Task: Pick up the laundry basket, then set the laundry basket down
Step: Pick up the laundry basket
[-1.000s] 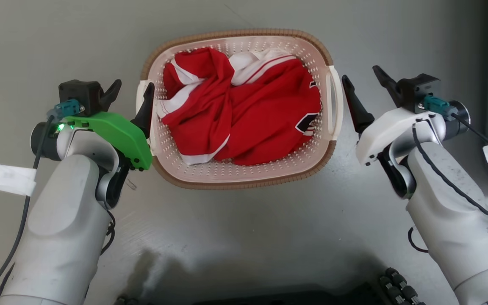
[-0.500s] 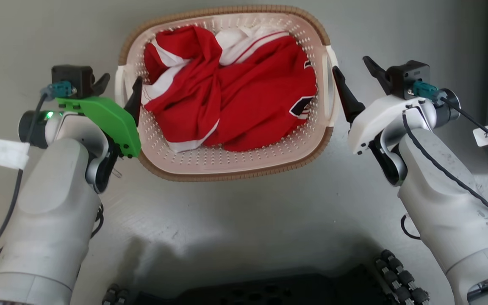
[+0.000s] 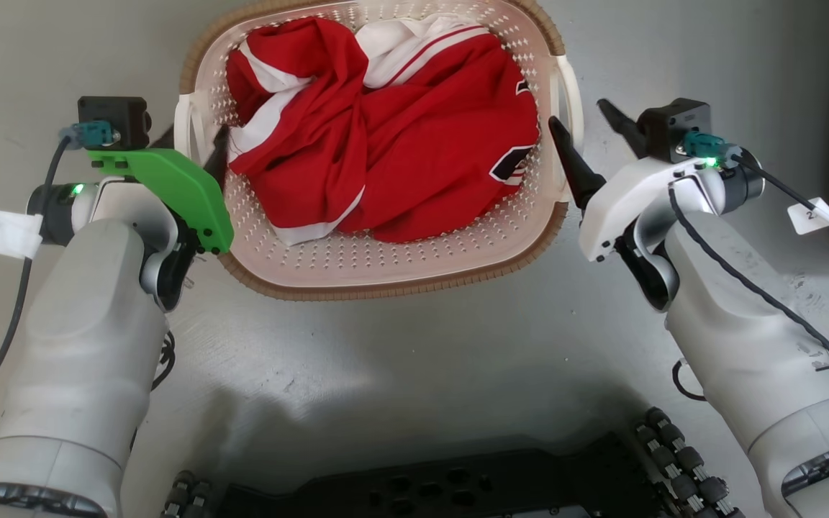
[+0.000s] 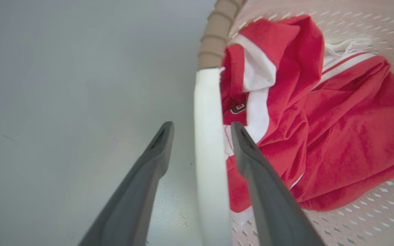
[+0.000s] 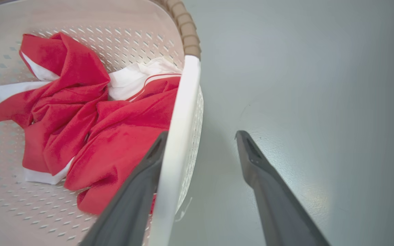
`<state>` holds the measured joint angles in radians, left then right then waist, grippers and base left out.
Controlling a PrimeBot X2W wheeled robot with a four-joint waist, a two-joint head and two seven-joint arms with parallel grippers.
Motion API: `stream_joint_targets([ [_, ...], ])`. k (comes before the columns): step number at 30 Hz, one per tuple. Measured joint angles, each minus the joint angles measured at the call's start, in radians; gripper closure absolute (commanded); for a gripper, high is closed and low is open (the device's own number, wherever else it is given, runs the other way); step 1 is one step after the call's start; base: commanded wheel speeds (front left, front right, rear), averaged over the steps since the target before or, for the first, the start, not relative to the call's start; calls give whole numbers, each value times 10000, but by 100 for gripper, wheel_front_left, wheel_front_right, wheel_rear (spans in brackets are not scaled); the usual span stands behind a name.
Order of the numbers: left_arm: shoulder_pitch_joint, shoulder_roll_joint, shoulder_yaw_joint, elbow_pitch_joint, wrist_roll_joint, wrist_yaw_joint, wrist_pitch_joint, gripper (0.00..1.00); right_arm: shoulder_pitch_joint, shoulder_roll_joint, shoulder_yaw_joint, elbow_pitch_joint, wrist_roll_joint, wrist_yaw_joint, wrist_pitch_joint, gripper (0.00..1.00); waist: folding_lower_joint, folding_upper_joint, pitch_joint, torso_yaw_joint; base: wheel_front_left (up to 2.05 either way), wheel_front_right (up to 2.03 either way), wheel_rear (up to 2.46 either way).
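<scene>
We are at the very start of the job, as we judge it: the laundry basket (image 3: 386, 267), with a crumpled red and white garment (image 3: 400, 137) inside it, appears to sit on the grey floor (image 3: 414, 374) straight ahead of us, not yet lifted, so the grip, the lift and the set-down are all left to do. Our left end effector (image 4: 201, 126) is open and holds nothing; its two fingers straddle the left white handle (image 4: 208, 143), one outside the basket and one inside over the cloth, with a gap on each side. Our right end effector (image 5: 201, 134) is also open and empty, astride the right white handle (image 5: 180, 116): the inner finger lies right against the handle's inner face, the outer finger stands well apart over the floor.
</scene>
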<state>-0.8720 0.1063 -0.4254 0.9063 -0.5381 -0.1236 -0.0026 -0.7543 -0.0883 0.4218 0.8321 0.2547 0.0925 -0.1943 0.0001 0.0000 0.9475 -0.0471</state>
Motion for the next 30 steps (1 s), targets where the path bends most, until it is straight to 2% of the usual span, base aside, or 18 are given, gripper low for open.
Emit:
stream_joint_targets([
  [1, -46, -29, 4, 96, -73, -8, 31, 100, -25, 13, 33, 86, 31, 33, 29, 100, 0, 0, 7, 4, 0, 0, 0],
  [5, -220, -209, -44, 259, -148, -48, 21, 100, -204, 249, 128, 282, 56, 199, 94, 100, -1, 0, 28, 28, 0, 0, 0],
  [22, -412, -330, -752, 721, -890, -35, -69, 100, -557, 230, 242, 1264, 491, 221, -33, 100, -1, 0, -294, 60, 0, 0, 0],
  [30, -384, -453, -1383, 859, -1760, 19, 556, 100, -562, 230, 307, 2065, 932, 320, 184, 100, 0, 0, -966, 62, 0, 0, 0],
])
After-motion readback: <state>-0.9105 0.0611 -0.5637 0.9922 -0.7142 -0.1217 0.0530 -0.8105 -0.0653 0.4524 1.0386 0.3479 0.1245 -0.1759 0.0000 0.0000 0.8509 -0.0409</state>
